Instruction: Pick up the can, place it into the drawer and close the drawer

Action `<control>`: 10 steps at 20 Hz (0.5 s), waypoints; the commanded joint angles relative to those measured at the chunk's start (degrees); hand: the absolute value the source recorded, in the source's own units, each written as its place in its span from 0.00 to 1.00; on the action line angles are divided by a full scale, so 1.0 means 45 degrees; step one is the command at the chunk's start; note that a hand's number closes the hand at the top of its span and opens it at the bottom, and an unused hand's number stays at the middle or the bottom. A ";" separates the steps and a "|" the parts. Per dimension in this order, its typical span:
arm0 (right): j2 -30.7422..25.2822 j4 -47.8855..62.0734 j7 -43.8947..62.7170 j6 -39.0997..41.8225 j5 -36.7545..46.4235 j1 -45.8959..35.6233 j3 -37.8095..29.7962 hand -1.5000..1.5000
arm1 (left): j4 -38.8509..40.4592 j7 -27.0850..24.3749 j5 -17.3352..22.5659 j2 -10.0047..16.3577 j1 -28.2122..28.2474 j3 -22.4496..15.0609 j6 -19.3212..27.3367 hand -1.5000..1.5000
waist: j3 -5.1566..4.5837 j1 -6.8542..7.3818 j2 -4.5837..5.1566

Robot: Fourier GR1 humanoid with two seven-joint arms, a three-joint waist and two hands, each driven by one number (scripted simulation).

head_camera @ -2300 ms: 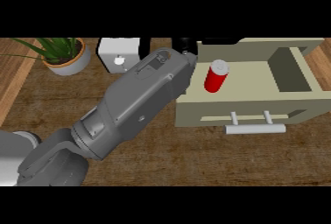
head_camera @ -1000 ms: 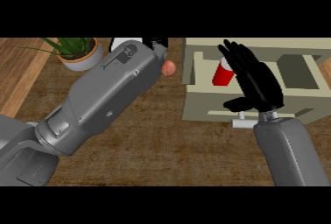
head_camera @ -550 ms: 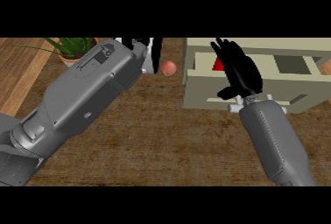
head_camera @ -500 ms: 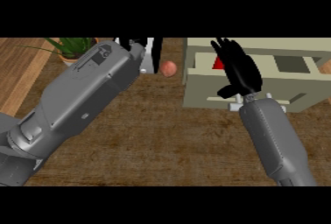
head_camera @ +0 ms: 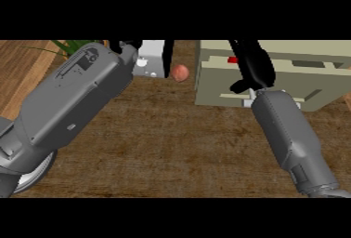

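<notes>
Nearest, my two forearms rise from the lower edge over the worktop (head_camera: pixel 171 139). At upper right, my right hand (head_camera: pixel 252 69) stands in front of the drawer (head_camera: pixel 216 86). It covers the can (head_camera: pixel 233 59), so only a red sliver shows at the hand's left edge. The can already sits inside. The drawer looks open, so I judge that closing, at least, is left. My left hand (head_camera: pixel 126 44), at the upper left, is mostly cut off, so its state is unclear.
</notes>
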 commanded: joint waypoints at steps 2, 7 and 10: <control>0.0249 0.2185 0.0166 -0.1690 0.0088 -0.0733 -0.0594 0.00 | -0.0937 0.0325 -0.0105 0.0393 0.0472 0.0132 -0.0059 0.00 | 0.0203 0.0213 0.0273; -0.0004 0.3487 0.0334 -0.2474 0.0212 -0.1928 -0.1019 0.00 | -0.1268 0.0418 -0.0509 0.0463 0.0706 0.0054 0.0286 0.00 | 0.0206 0.0232 0.0326; -0.0851 0.4045 -0.0304 -0.2728 -0.0049 -0.2295 -0.1437 0.00 | -0.1872 0.1007 -0.0500 0.1133 0.0703 0.0060 0.0018 0.00 | 0.0216 0.0430 0.0358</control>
